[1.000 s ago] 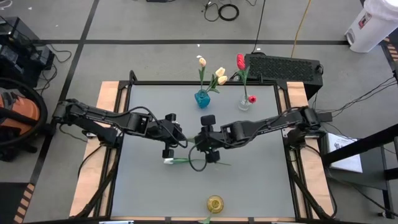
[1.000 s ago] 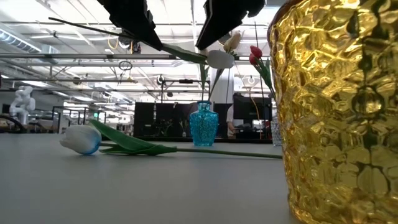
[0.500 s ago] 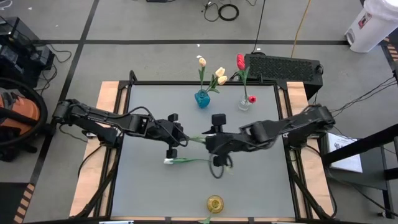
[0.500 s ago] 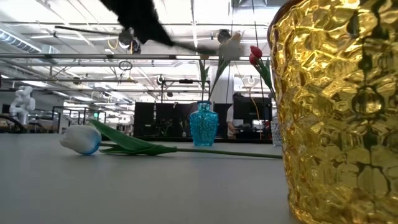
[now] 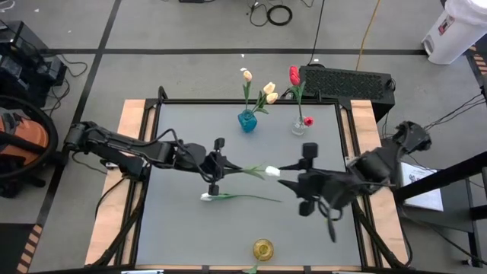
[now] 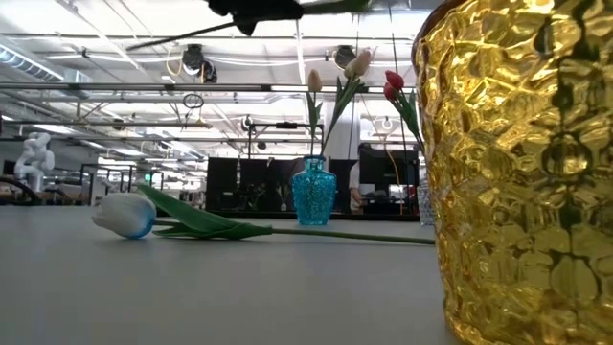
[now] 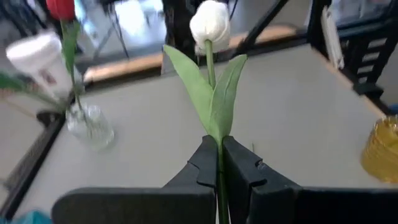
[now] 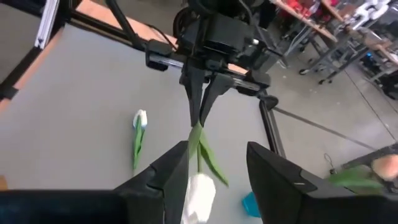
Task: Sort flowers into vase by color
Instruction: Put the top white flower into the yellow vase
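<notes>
High view, left claw: my left claw (image 5: 218, 166) hangs over the middle of the table (image 5: 319, 129), pinched on the stem of a white tulip (image 5: 272, 172).
High view, long axis: the held tulip runs from my left claw across toward my right side, bud end out.
High view, right claw: my right claw (image 5: 288, 176) sits just beyond that bud, spread and holding nothing.
High view, other flower: a second white tulip (image 5: 207, 197) lies flat on the table just in front of my left claw, stem pointing toward my right side.
High view, vases: blue vase (image 5: 247, 120) with cream tulips and clear vase (image 5: 299, 126) with red ones stand at the far edge; gold vase (image 5: 263, 249) stands empty at the near edge, well apart from my left claw.
Low view: the lying tulip (image 6: 124, 215) rests with its bud to the picture's left; the gold vase (image 6: 517, 172) fills the near right.
Left wrist view: my fingers (image 7: 205, 163) press together on the stem, the bud (image 7: 209, 22) straight ahead.
Right wrist view: the bud (image 8: 198, 196) shows between my spread fingers (image 8: 164, 174), untouched.
Next move, my guess: the left claw is nearer; the gold vase lies toward the near edge.
</notes>
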Controlling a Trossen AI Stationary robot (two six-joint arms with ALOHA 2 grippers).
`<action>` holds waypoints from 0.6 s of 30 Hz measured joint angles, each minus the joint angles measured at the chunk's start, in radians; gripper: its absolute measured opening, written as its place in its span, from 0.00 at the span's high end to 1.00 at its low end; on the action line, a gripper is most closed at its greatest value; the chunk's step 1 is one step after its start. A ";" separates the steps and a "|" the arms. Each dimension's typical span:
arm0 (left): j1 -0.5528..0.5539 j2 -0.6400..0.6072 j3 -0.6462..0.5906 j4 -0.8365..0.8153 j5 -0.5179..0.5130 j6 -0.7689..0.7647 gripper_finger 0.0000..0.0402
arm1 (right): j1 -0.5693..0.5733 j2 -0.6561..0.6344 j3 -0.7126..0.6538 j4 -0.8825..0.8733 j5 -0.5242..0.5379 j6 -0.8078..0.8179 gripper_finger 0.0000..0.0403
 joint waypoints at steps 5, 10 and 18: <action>0.000 0.000 -0.061 0.219 0.067 0.061 0.98 | 0.100 -0.024 0.000 -0.132 0.132 0.133 0.62; 0.004 0.000 -0.107 0.397 0.107 0.116 0.98 | 0.194 -0.024 -0.012 -0.299 0.283 0.335 0.62; 0.003 -0.001 -0.112 0.495 0.169 0.171 0.98 | 0.310 -0.070 -0.269 -0.316 0.524 0.613 0.62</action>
